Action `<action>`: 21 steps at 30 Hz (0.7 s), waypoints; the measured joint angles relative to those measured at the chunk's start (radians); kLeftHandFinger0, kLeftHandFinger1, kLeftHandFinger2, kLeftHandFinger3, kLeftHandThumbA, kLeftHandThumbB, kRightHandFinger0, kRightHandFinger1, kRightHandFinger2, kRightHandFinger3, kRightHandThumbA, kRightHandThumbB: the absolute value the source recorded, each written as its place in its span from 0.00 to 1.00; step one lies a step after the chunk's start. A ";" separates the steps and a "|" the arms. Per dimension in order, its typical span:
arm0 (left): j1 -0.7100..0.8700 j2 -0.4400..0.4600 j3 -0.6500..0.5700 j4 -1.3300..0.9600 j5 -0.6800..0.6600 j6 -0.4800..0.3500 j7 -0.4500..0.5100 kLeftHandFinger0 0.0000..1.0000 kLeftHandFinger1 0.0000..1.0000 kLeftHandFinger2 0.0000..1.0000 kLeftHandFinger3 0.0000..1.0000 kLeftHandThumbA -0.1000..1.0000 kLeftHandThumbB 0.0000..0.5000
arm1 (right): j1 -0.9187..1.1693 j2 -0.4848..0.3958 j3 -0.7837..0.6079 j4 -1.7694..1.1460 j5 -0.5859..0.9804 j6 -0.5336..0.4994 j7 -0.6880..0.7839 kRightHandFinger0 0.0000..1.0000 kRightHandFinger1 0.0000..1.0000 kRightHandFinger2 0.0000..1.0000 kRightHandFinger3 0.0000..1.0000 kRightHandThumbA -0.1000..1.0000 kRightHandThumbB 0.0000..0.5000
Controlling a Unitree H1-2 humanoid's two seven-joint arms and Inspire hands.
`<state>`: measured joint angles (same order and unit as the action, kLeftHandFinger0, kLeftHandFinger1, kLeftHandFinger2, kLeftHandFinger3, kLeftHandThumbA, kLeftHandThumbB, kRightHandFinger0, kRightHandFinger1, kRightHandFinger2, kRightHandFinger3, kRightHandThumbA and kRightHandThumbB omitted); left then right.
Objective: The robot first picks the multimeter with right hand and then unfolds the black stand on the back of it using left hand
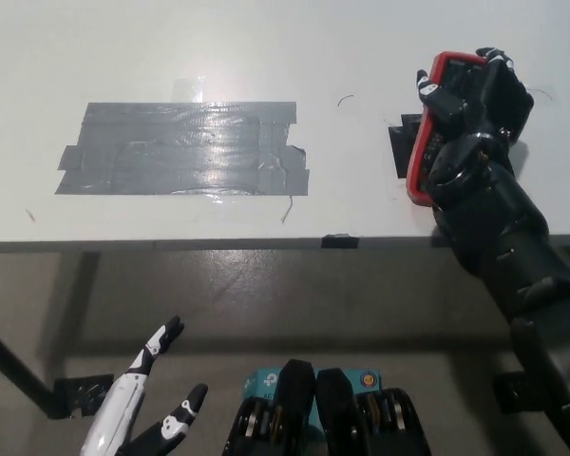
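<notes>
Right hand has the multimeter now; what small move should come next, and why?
Probably bring the white left hand up toward the multimeter: the black right hand already grips it on the table, while the left hangs open and low.

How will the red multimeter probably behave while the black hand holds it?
The multimeter looks stiff and boxy, so it should not bend. The right hand wraps it, and its red rubbery edge probably resists slipping. It is tilted, so it may twist.
</notes>
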<state>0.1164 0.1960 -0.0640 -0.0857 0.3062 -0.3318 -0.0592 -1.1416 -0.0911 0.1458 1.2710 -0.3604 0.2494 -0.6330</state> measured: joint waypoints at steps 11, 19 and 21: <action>-0.001 0.008 0.000 -0.002 0.000 0.000 0.000 1.00 1.00 1.00 1.00 0.66 0.20 | 0.066 0.009 -0.167 -0.116 0.082 -0.107 -0.014 0.00 0.29 0.85 0.74 0.00 0.40; -0.001 0.008 -0.001 -0.001 0.000 0.000 0.000 1.00 1.00 1.00 1.00 0.69 0.21 | 0.181 0.047 -0.285 -0.366 0.191 -0.155 0.039 0.00 0.20 0.62 0.65 0.00 0.36; -0.001 0.008 -0.001 -0.001 0.000 0.000 0.000 1.00 1.00 1.00 1.00 0.68 0.21 | 0.201 0.061 -0.318 -0.425 0.228 -0.158 0.059 0.00 0.23 0.70 0.73 0.00 0.35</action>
<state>0.1154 0.2044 -0.0650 -0.0869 0.3058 -0.3318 -0.0594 -0.9411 -0.0296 -0.1718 0.8460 -0.1327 0.0914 -0.5739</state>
